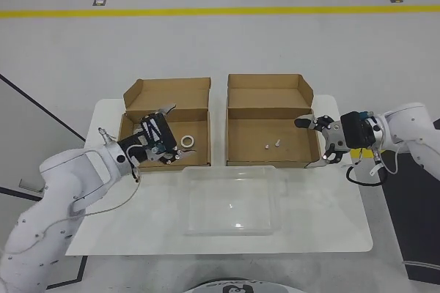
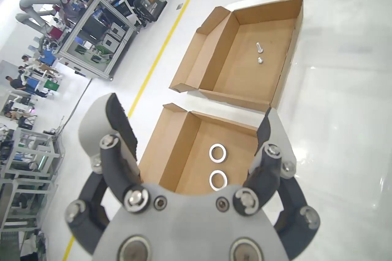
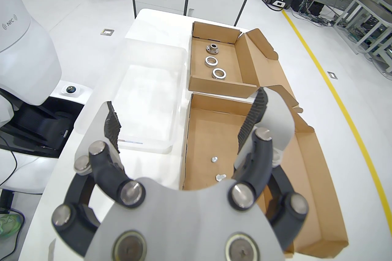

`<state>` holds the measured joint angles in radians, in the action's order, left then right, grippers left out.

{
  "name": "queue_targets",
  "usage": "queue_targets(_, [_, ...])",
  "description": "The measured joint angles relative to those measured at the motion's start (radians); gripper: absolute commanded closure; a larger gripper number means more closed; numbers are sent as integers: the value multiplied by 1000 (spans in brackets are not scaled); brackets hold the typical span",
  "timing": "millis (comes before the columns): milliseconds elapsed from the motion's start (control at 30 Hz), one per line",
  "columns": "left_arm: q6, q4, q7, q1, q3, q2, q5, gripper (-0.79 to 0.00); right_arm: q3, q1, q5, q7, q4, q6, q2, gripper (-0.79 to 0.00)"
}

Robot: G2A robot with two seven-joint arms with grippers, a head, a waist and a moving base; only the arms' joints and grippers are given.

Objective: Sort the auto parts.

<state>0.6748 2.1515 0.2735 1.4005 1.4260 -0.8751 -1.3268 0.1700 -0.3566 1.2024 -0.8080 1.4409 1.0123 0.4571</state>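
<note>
Steel bolts (image 1: 266, 146) lie centre-right, axes too small to tell; left gripper (image 1: 182, 130) and right gripper (image 1: 309, 143) hang wide open, empty.

I have the left grey-and-black two-fingered end effector (image 2: 190, 109) on its white arm (image 1: 81, 176) spread wide, and the right grey-and-black end effector (image 3: 183, 101) equally wide, the two pointing toward each other.

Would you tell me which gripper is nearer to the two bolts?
Right. The right gripper is at the edge of the box holding the bolts; the left gripper is over the other box, above the rings.
</note>
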Motion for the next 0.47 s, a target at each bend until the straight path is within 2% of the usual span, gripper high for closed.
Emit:
queue_targets(267, [41, 88, -43, 95, 142, 9, 68, -785, 0, 0, 0, 0, 0, 0, 0, -785])
queue_targets(367, [53, 111, -65, 108, 185, 10, 100, -785, 0, 0, 0, 0, 0, 0, 0, -785])
queue_targets(467, [55, 115, -71, 107, 192, 10, 106, -785, 0, 0, 0, 0, 0, 0, 0, -784])
